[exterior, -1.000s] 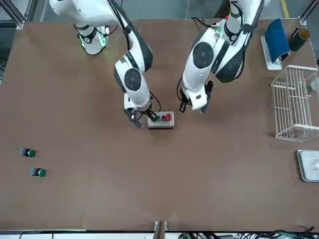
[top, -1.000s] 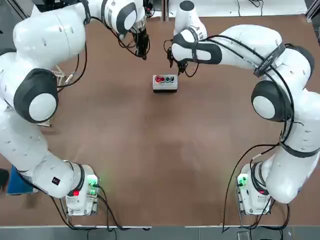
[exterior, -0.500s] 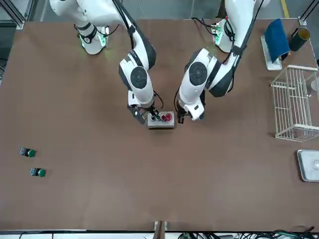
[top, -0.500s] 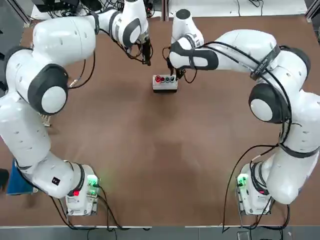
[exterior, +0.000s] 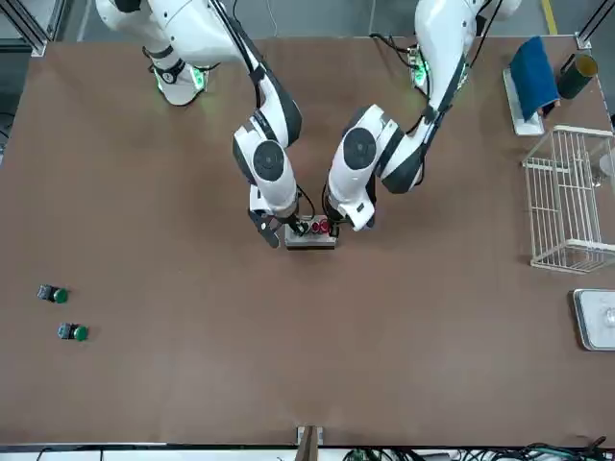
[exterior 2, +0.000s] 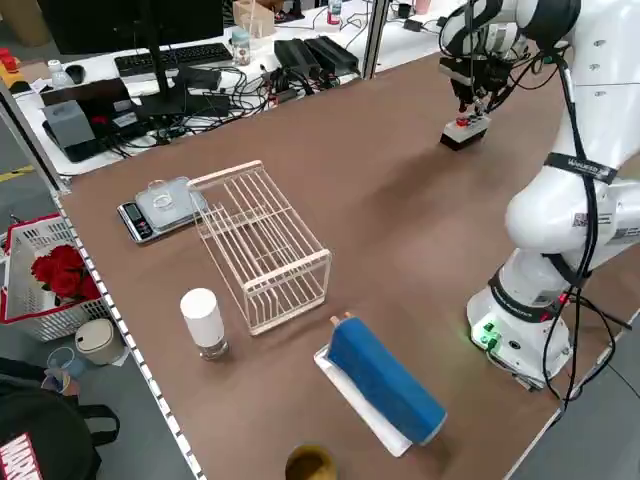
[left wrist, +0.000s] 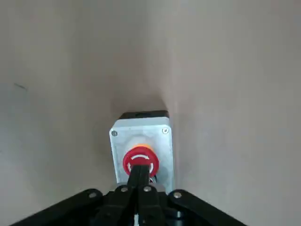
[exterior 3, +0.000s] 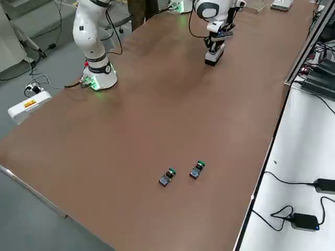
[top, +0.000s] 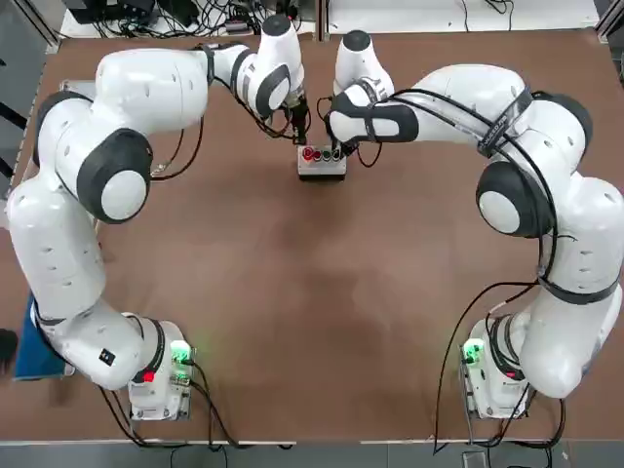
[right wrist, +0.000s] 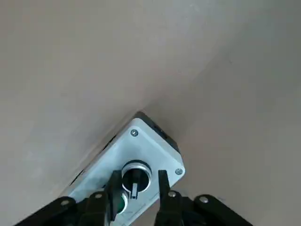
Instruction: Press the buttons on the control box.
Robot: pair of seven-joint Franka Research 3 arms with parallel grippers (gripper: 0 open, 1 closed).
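Two white Franka arms are reaching across a brown table (top: 312,292) toward its far edge, meeting over the control box (top: 322,168), which is sitting near the middle of that far edge, well away from both side edges.

The white wire rack (exterior: 567,197) is lying near the table's left edge, with a blue pad (exterior: 533,77) and a dark cup (exterior: 577,75) toward the near-left corner and a small scale (exterior 2: 155,205) just beyond the rack toward the far-left corner.

The left gripper (left wrist: 139,179) is hovering directly above the box's left end, its two fingers pressed together with nothing between them, their joined tips lying on or just over the large red button (left wrist: 140,160); contact cannot be confirmed.

The right gripper (right wrist: 136,186) is hanging over the box's right end, its jaws slightly parted and gripping nothing, the fingers (right wrist: 114,188) standing on either side of the dark button (right wrist: 135,174), with a green button (right wrist: 121,203) just beside it.

In the overhead view the buttons (top: 322,154) are showing as a short row along the box's top face.

Two loose green-capped button pieces (exterior: 65,314) are lying close together near the table's right edge, well apart from the box.
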